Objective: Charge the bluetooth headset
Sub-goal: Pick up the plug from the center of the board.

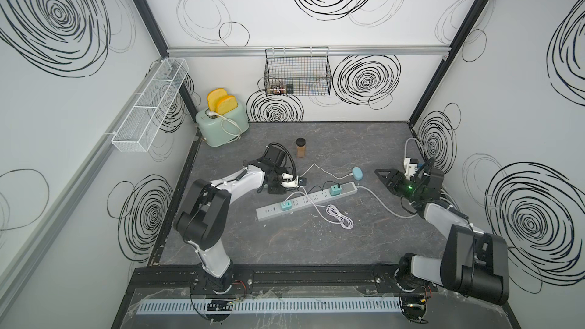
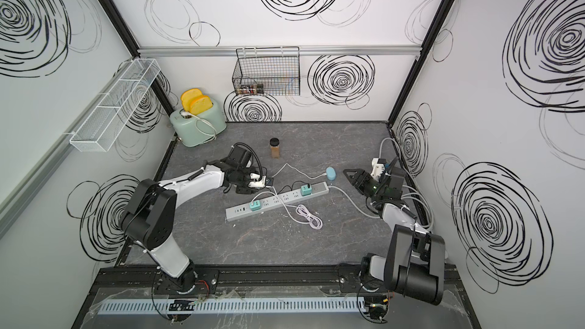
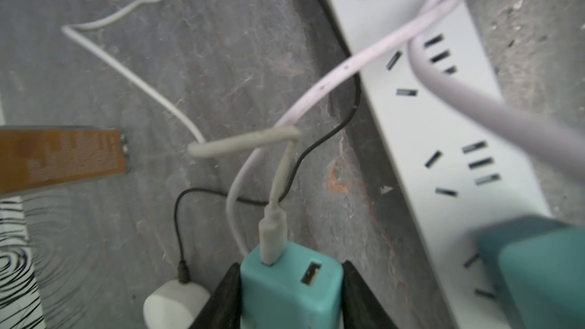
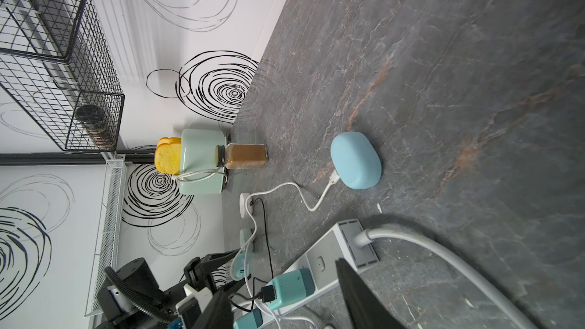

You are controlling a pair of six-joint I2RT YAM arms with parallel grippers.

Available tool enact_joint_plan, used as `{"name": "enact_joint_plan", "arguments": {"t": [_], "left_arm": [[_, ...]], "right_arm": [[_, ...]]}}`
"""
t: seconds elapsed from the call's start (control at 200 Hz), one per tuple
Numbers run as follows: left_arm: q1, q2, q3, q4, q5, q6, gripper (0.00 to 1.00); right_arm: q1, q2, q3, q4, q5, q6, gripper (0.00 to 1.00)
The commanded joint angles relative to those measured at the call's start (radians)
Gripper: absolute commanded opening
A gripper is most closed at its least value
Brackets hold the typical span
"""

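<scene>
A teal charger (image 3: 292, 292) is clamped by the left gripper (image 3: 290, 267) at the wrist frame's lower centre. Right of the blue headset case (image 1: 358, 173), the right gripper (image 1: 382, 176) is spread open.

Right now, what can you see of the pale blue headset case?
The headset case is a smooth, rounded pale blue pebble, plastic by its look, closed. It lies flat on the dark marbled table, just off the cord end of the power strip. A thin white cable is plugged into its side. Nothing else touches it; the right pincer stands apart.
</scene>
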Motion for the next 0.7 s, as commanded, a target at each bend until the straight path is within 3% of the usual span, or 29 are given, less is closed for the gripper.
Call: {"name": "enact_joint_plan", "arguments": {"t": [0.0,0.25,0.41,0.565,0.691], "left_arm": [[0.033,-0.096,0.027,-0.045,0.032,-0.033,0.31],[0.048,-0.172,0.052,-0.087,0.056,-0.130,0.29],[0.014,-0.249,0.047,0.018,0.096,-0.344,0.26],[-0.041,-0.335,-0.027,0.231,0.084,-0.638,0.24],[-0.094,-0.348,-0.073,0.322,0.022,-0.742,0.23]], "right_arm": [[0.031,-0.032,0.006,-0.015,-0.009,0.003,0.58],[0.138,-0.065,0.139,-0.192,-0.056,-0.093,0.55],[0.268,-0.078,0.221,-0.211,-0.106,-0.118,0.55],[0.427,-0.110,0.258,-0.155,-0.052,-0.069,0.55],[0.510,-0.104,0.272,-0.123,0.017,0.011,0.54]]}}
